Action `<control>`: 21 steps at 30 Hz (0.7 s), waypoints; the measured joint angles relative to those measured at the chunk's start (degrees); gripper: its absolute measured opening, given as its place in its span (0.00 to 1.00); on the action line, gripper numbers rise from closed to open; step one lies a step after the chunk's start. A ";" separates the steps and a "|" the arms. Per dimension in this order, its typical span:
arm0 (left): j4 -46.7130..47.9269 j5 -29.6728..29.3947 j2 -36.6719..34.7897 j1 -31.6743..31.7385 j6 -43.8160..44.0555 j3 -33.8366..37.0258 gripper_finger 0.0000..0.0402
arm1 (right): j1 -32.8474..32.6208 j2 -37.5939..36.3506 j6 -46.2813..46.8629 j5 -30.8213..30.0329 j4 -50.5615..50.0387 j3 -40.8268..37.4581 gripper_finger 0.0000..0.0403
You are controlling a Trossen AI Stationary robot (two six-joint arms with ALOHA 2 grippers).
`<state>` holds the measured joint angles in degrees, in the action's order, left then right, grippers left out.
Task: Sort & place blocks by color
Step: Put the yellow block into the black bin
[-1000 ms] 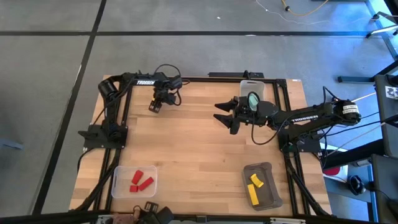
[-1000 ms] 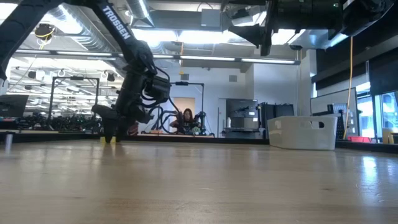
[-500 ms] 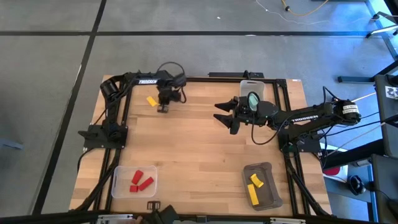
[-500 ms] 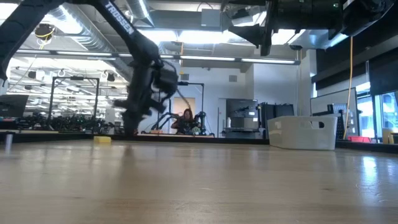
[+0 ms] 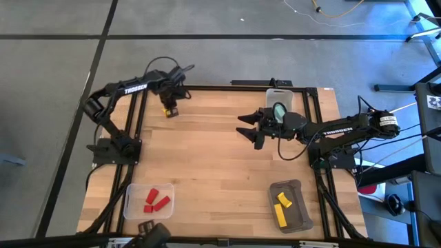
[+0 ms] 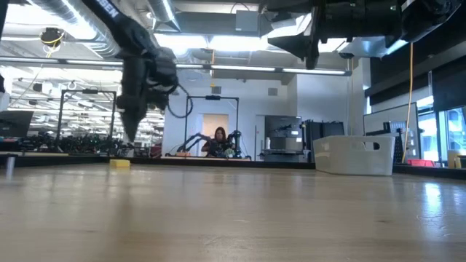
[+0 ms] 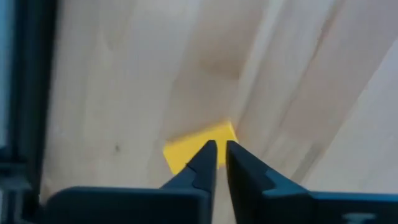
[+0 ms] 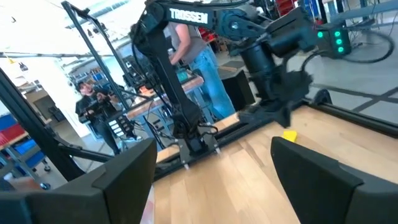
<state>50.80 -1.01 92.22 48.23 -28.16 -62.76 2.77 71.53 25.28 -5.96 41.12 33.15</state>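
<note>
A yellow block [image 5: 168, 112] lies flat on the wooden table near its far left corner, also seen in the low view [image 6: 119, 164] and from the right wrist [image 8: 290, 135]. My left gripper [image 5: 170, 105] hangs just above it, fingers pointing down and shut [image 7: 219, 155] with nothing between them. In the low view its tips [image 6: 132, 137] stand clear of the block [image 7: 186, 149]. My right gripper [image 5: 247, 128] hovers open over the table's far middle, fingers wide apart [image 8: 214, 180], holding nothing.
A clear bin [image 5: 131, 200] at the near left holds red blocks [image 5: 153, 200]. A grey bin [image 5: 298, 207] at the near right holds yellow blocks [image 5: 281, 207]. A white bin [image 6: 353, 154] stands at the far right. People show in the room beyond the far edge.
My left gripper has left the yellow block, swung a little toward the table's right, then come back toward the far left corner and risen above the block. The left arm's elbow has folded out to the left. The block lies where it was.
</note>
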 joint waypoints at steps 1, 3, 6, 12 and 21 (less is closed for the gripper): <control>0.05 -1.19 -0.41 0.10 -0.70 1.40 0.09 | 0.00 0.00 0.00 0.00 -0.39 0.00 0.79; -0.68 -2.62 -0.29 0.11 -0.95 3.66 0.16 | 0.00 0.00 0.00 0.00 -0.73 0.00 0.79; -2.67 -6.21 0.63 0.46 -0.90 6.70 0.27 | 0.02 0.00 0.11 0.00 -0.80 0.00 0.79; -5.89 -11.16 2.83 -1.12 -0.92 8.22 0.41 | 0.01 0.00 0.15 0.00 -0.93 0.00 0.79; -7.06 -11.94 3.71 -1.10 -0.70 9.19 0.20 | 0.00 0.00 0.38 0.00 -0.95 0.00 0.79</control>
<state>43.74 -12.96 95.93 47.13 -28.86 -53.57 2.76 71.53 25.66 -5.96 40.16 33.15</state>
